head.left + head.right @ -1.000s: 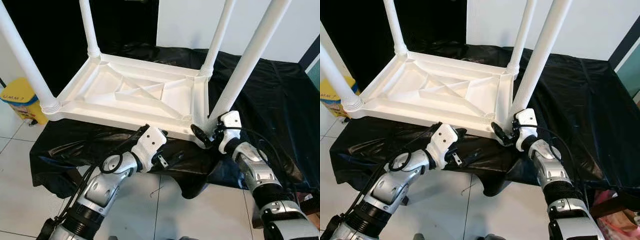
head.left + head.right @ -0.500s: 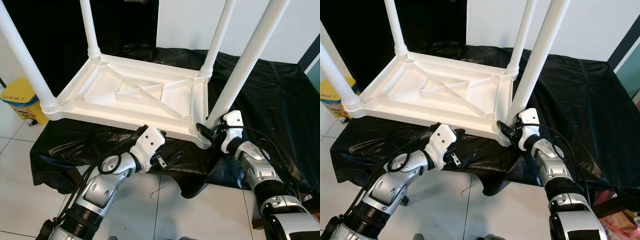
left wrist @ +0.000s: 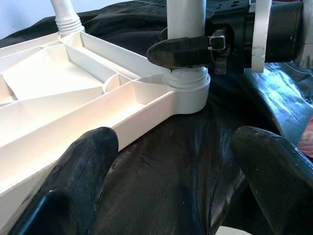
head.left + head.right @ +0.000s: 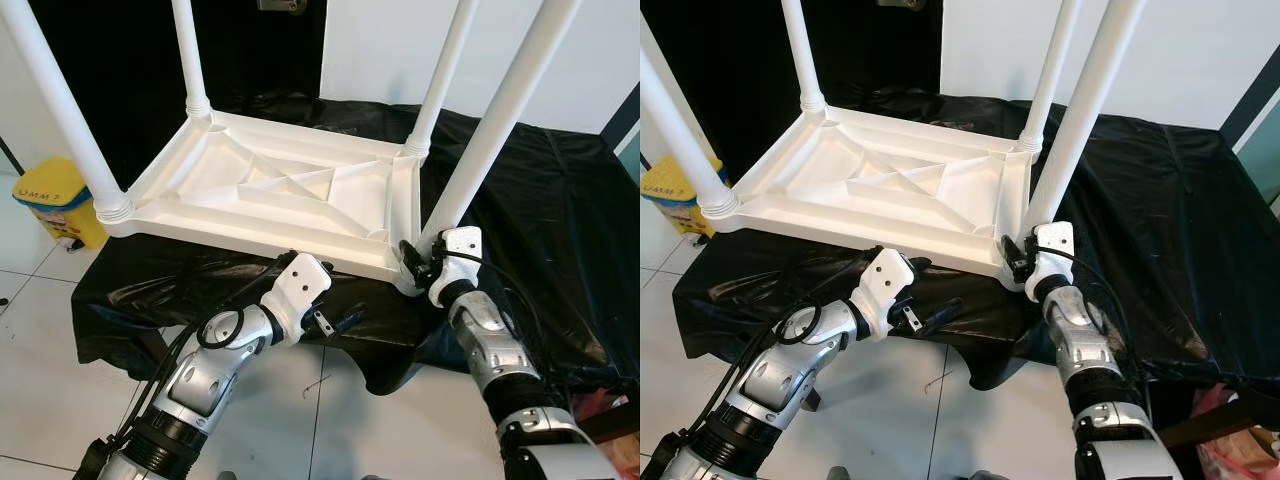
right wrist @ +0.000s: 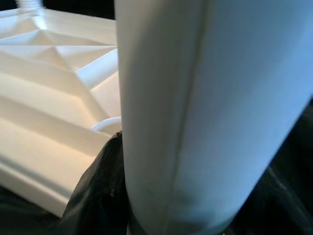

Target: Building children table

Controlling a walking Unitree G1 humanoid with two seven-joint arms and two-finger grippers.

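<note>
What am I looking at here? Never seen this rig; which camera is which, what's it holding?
A humanoid robot with two silver arms, each ending in a two-fingered black end effector. The two wide pictures come from its head camera; the close-ups come from each wrist. A white plastic table lies upside down on a black sheet, legs up. The right end effector is closed around the base of the nearest leg. The left end effector hovers open beside the table's edge, holding nothing.

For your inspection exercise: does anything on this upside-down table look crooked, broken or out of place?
Nothing stands out. The white table lies upside down on the black cloth, all four legs standing in their corner sockets. The right gripper is at the base of the near right leg.
</note>
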